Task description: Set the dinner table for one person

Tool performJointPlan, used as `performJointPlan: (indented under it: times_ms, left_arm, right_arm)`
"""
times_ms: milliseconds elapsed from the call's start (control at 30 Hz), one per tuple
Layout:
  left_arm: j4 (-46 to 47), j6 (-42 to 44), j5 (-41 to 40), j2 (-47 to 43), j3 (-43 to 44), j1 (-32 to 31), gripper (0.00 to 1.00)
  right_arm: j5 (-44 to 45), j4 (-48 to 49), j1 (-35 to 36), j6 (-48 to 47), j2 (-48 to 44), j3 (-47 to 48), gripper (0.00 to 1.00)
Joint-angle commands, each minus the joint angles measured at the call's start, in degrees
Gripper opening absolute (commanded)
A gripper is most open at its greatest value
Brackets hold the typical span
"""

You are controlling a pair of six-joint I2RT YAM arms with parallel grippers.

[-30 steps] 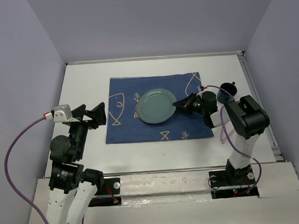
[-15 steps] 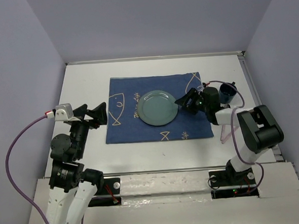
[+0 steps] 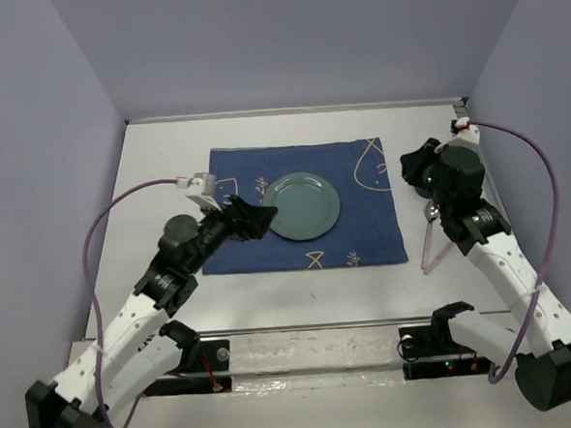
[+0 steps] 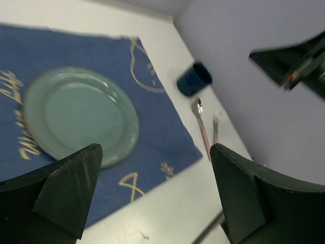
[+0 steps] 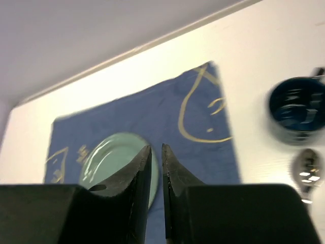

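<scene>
The white surface point(image 3: 157, 168) spreads before both arms, carrying a blue mat point(image 3: 364, 233) with 1 green plate point(image 3: 302, 205) on it. The cup point(image 4: 194, 79), spoon point(image 4: 199, 122) and fork point(image 4: 215, 129) lie beside the mat, seemingly still unplaced. The left pincer point(image 4: 155, 152) gapes wide and empty; the right pincer point(image 5: 156, 152) is nearly closed, also empty.

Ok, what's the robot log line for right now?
plate on mat | cup, spoon, fork on dinner table | left end effector open | right end effector shut
</scene>
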Motion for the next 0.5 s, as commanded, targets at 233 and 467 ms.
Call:
performJointPlan:
  times_ms: [233, 467]
  left_arm:
    - [-10.59, 7.74, -7.05, -1.05, 8.84, -17.11, 0.99]
    - [-21.42, 15.99, -15.29, -14.23, 10.09, -17.11, 0.99]
  right_arm:
    - [15.27, -15.71, -10.71, 3.61, 6.01, -8.87, 0.24]
    - [10.17, -16.40, -14.87, 2.29, 14.45, -7.74, 0.30]
